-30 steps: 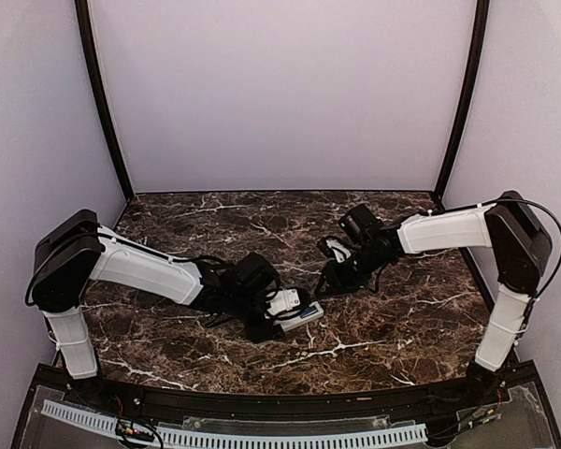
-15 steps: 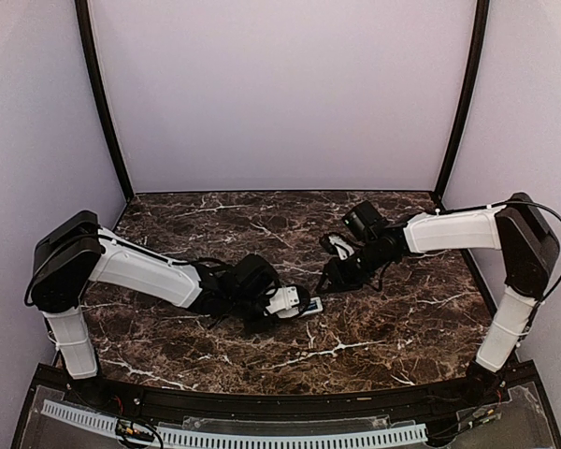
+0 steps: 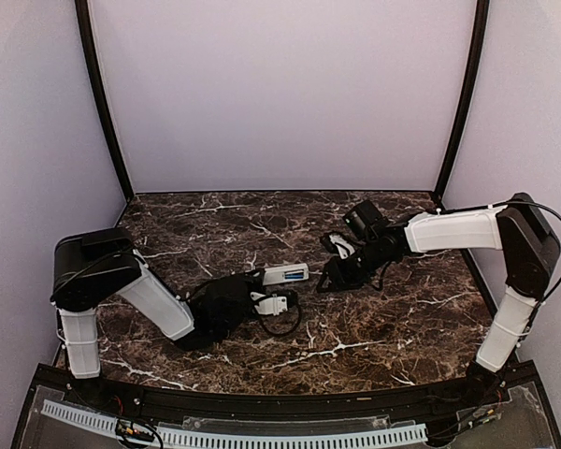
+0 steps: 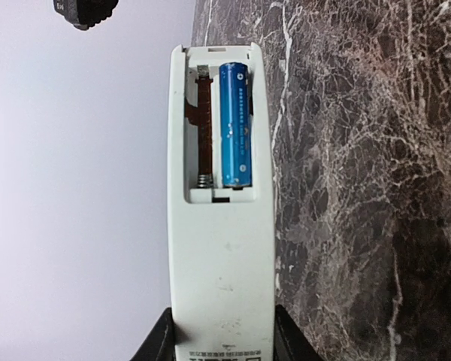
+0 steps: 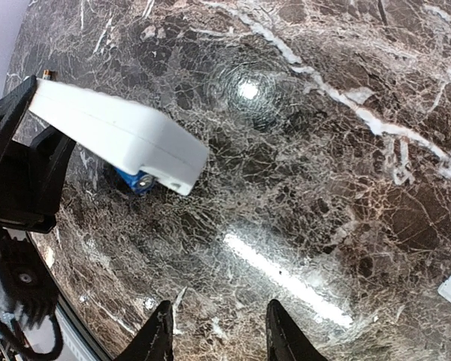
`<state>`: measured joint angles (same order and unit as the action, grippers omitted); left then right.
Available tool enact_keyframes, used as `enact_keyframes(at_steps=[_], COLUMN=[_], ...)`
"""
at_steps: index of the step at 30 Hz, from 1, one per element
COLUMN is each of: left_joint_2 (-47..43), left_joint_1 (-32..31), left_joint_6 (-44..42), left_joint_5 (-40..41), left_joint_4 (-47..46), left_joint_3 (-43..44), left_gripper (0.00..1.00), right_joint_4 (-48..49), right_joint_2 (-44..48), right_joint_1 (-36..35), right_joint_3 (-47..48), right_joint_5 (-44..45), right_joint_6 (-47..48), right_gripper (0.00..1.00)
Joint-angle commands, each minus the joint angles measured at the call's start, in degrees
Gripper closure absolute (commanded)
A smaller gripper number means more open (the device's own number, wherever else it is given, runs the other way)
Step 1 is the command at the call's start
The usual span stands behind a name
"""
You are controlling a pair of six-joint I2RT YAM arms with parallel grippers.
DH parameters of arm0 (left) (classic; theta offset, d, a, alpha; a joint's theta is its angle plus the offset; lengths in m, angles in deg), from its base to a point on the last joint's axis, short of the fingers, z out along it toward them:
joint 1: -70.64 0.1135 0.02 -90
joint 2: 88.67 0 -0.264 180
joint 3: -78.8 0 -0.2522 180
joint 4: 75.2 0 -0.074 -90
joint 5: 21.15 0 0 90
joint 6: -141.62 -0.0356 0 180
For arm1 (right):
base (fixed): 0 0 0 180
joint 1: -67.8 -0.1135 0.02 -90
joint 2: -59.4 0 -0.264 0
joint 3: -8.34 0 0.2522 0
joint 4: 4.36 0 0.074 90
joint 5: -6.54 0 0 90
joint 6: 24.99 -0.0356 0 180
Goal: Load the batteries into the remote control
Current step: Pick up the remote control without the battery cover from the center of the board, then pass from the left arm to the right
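Left arm has pulled back and lifted remote control clear of worktop. Left claw clamped on remote control's lower end. One battery seated in recess; neighbouring slot bare. Right claw spread, empty, near remote control. Judgement: second battery outstanding.

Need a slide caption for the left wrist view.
Left claw grips the remote control, back facing the camera: one blue battery seated, the slot beside it empty.
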<state>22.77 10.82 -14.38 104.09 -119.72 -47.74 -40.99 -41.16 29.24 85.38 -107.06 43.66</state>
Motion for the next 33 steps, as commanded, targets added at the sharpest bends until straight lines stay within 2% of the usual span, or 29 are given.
enact_keyframes(at_steps=[1,12,16,19,25,29,33], left_joint_2=[4.62,4.92,5.55,6.53,7.76,8.44,10.29], left_joint_1=[-0.65,-1.46,-2.51,-3.03,-3.16,-3.20,-3.29], left_joint_6=[-12.95,-12.23,-14.64,-17.02,-26.44,-25.15,-24.32], left_joint_5=[4.76,2.48,1.68,1.26,2.48,1.14,2.06], left_joint_4=[-20.11,-14.98,-13.84,-16.32,-30.56,-26.25,-26.00], left_joint_3=[-0.63,-2.35,-3.02,-4.24,-4.33,-4.30,-4.45], left_gripper=[1.00,1.00,1.00,1.00,1.00,1.00,1.00], right_joint_4=[1.59,2.60,3.13,3.43,2.83,3.38,5.69], right_joint_2=[0.29,-0.80,-1.22,-0.97,1.00,0.85,-0.03], right_joint_1=[0.42,0.44,0.40,0.39,0.36,0.35,-0.21], right_joint_3=[-0.95,-2.37,-2.63,-2.82,-2.72,-2.16,-2.53], right_joint_5=[-0.54,0.19,0.04,-0.34,0.22,-0.33,-1.85], right_joint_6=[-0.44,-0.72,-0.76,-0.60,1.60,1.89,1.26], right_gripper=[0.61,0.59,0.58,0.58,0.57,0.57,0.57])
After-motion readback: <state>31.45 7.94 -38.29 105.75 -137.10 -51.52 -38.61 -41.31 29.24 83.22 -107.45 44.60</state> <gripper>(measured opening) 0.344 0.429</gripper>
